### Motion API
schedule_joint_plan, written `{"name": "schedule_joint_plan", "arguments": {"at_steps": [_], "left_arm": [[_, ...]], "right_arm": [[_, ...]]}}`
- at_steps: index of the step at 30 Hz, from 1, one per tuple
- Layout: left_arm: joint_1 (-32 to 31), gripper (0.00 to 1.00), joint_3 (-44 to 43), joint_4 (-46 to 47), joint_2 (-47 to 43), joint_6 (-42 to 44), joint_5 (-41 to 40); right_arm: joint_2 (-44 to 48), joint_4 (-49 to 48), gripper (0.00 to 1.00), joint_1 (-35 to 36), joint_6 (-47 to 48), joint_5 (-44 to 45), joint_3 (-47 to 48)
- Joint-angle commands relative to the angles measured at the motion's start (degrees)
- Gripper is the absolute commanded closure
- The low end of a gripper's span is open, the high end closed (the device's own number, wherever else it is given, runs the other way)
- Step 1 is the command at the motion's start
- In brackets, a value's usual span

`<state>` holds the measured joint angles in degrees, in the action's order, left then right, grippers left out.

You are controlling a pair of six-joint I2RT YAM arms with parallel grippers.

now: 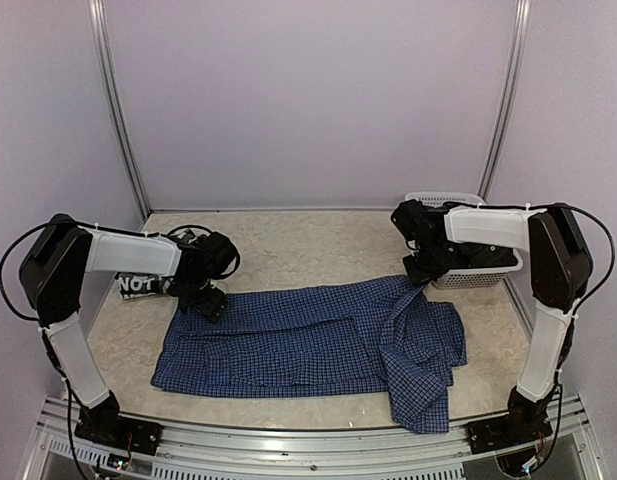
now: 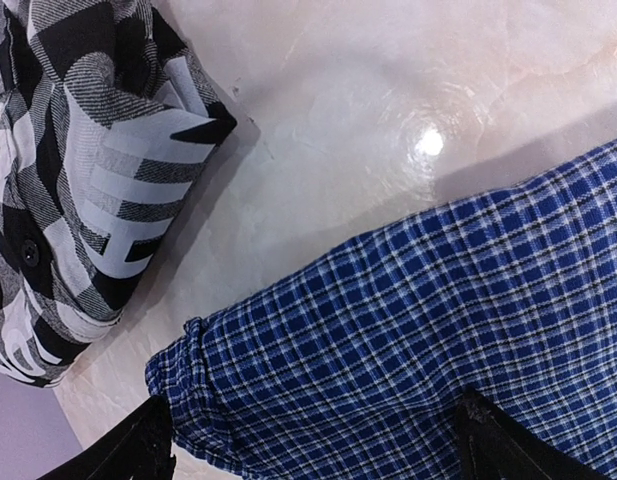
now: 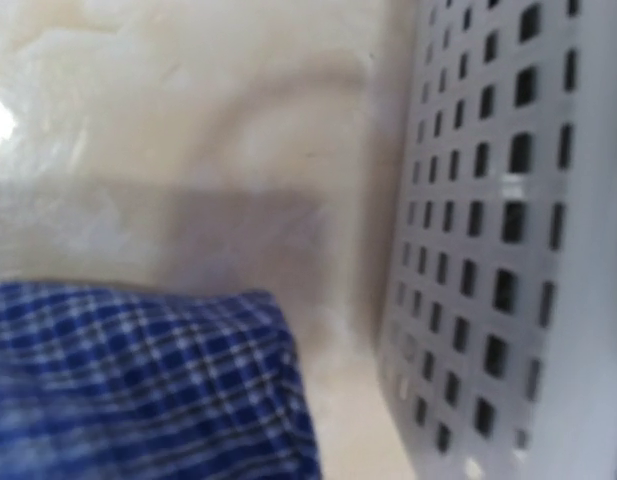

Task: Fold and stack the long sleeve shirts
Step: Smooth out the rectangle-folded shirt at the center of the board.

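1. The blue checked shirt (image 1: pixel 288 345) lies spread across the middle of the pale table (image 1: pixel 308 245). Its right side is bunched up and reaches toward the near edge.
2. The black-and-white plaid shirt (image 1: pixel 138 285) with white block letters lies in a compact bundle at the left. It is just beside the blue shirt's far left corner and partly hidden behind the left arm.
3. The left gripper (image 1: pixel 206 302) sits low over that corner. Its fingers (image 2: pixel 138 450) are spread wide over the cloth's edge, with nothing pinched.
4. The right gripper (image 1: pixel 420 272) is at the blue shirt's far right corner, close beside the white plastic basket (image 1: pixel 473 278). Its jaws are pressed together, but I cannot tell whether any cloth is caught between them.
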<state>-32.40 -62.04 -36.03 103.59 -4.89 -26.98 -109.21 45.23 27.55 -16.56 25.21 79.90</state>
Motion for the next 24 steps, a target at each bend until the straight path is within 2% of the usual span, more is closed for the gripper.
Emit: {"name": "schedule_joint_plan", "arguments": {"at_steps": [1, 5, 7, 10, 17, 24], "left_arm": [[1.29, 0.07, 3.02, -4.27, 4.96, 0.91, 1.68], [1.23, 0.06, 3.15, -4.23, 4.32, 0.97, 1.33], [1.29, 0.05, 3.09, -4.31, 3.96, 0.94, 0.87], [1.26, 0.03, 2.72, -4.13, 2.90, 0.87, 0.38], [0.96, 0.01, 2.42, -2.91, -2.58, 1.42, 2.19], [0.07, 0.01, 1.93, -1.11, -7.47, 2.02, 2.53]], "right_arm": [[1.69, 2.30, 0.85, -1.02, 0.50, 3.34, 0.88], [3.67, 3.14, 0.69, -0.94, 1.05, 3.57, 0.46], [5.05, 3.29, 0.66, -0.80, 1.06, 3.33, -0.05], [8.71, 1.27, 0.62, -0.35, 2.43, 0.30, -2.14], [17.36, -5.90, 0.59, 1.18, 4.46, -14.78, -9.47], [23.80, -9.98, 0.56, 6.24, 2.94, -24.71, -18.97]]}}
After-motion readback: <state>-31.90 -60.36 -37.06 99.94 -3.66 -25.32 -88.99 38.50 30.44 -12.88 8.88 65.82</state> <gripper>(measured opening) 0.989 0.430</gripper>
